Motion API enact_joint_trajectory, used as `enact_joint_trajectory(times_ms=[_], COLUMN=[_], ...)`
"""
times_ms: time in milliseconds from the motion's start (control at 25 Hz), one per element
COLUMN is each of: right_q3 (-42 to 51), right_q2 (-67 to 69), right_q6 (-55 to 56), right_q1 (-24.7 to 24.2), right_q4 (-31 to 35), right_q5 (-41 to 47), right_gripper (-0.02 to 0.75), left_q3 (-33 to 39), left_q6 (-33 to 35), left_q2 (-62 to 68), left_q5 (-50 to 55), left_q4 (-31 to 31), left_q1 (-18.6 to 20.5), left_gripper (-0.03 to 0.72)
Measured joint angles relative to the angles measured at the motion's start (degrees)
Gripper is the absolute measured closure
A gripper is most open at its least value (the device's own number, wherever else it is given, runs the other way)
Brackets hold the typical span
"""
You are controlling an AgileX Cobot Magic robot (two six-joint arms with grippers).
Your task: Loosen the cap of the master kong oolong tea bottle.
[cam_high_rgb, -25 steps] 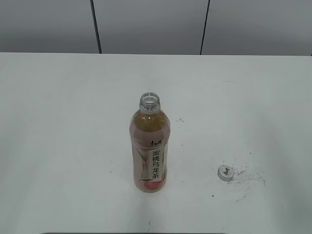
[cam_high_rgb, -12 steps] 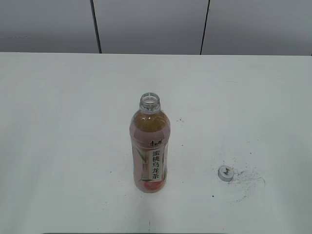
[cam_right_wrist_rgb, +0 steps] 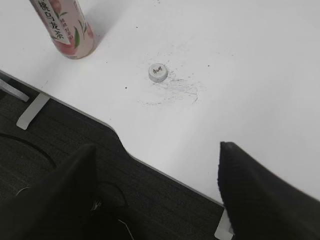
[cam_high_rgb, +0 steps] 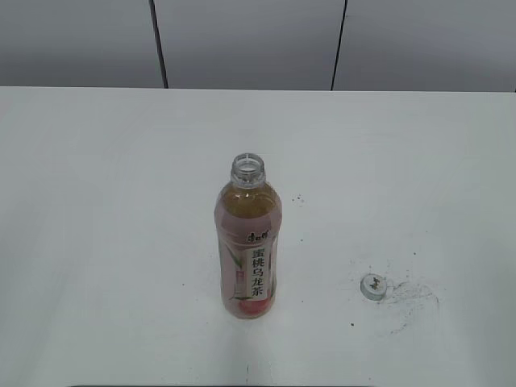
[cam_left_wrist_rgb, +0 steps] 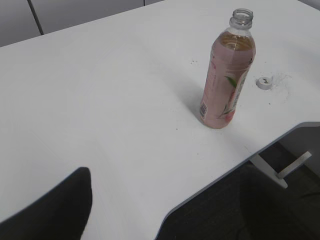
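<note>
The master kong oolong tea bottle (cam_high_rgb: 248,258) stands upright on the white table, its neck open and bare. It also shows in the left wrist view (cam_left_wrist_rgb: 225,85) and in part in the right wrist view (cam_right_wrist_rgb: 65,30). The cap (cam_high_rgb: 372,286) lies on the table to the bottle's right, logo up, and shows in both wrist views (cam_left_wrist_rgb: 263,82) (cam_right_wrist_rgb: 157,72). Neither gripper appears in the exterior view. My right gripper (cam_right_wrist_rgb: 156,147) is open and empty, back over the table's front edge. My left gripper (cam_left_wrist_rgb: 160,175) shows one dark finger at lower left, far from the bottle, and holds nothing.
The white table (cam_high_rgb: 121,161) has dark scuff marks (cam_high_rgb: 407,300) beside the cap. Its curved front edge (cam_left_wrist_rgb: 225,170) and a white leg brace (cam_left_wrist_rgb: 292,167) show below, over dark floor. A grey panelled wall (cam_high_rgb: 242,40) stands behind.
</note>
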Motion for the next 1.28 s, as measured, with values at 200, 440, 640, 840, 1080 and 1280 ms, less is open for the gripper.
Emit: enact_joint_trajectory(times_ms=[200, 440, 640, 840, 1080, 1280], right_q3=[0.0, 0.0, 0.0, 0.0, 0.0, 0.0], right_q2=[0.0, 0.0, 0.0, 0.0, 0.0, -0.06], right_q6=[-0.17, -0.22, -0.22, -0.22, -0.22, -0.22], right_q1=[0.0, 0.0, 0.0, 0.0, -7.95, -23.1], right_q4=[0.0, 0.0, 0.0, 0.0, 0.07, 0.07], right_q5=[0.0, 0.0, 0.0, -0.04, -0.04, -0.04], right_gripper=[0.174, 0.174, 0.174, 0.174, 0.174, 0.174], left_q3=[0.0, 0.0, 0.0, 0.0, 0.0, 0.0], left_q6=[0.0, 0.0, 0.0, 0.0, 0.0, 0.05], left_q2=[0.0, 0.0, 0.0, 0.0, 0.0, 0.0], left_q5=[0.0, 0.0, 0.0, 0.0, 0.0, 0.0], left_q4=[-0.06, -0.12, -0.12, -0.12, -0.12, -0.12], left_q1=[0.0, 0.0, 0.0, 0.0, 7.59, 18.42], left_gripper=[0.153, 0.165, 0.167, 0.167, 0.176, 0.178])
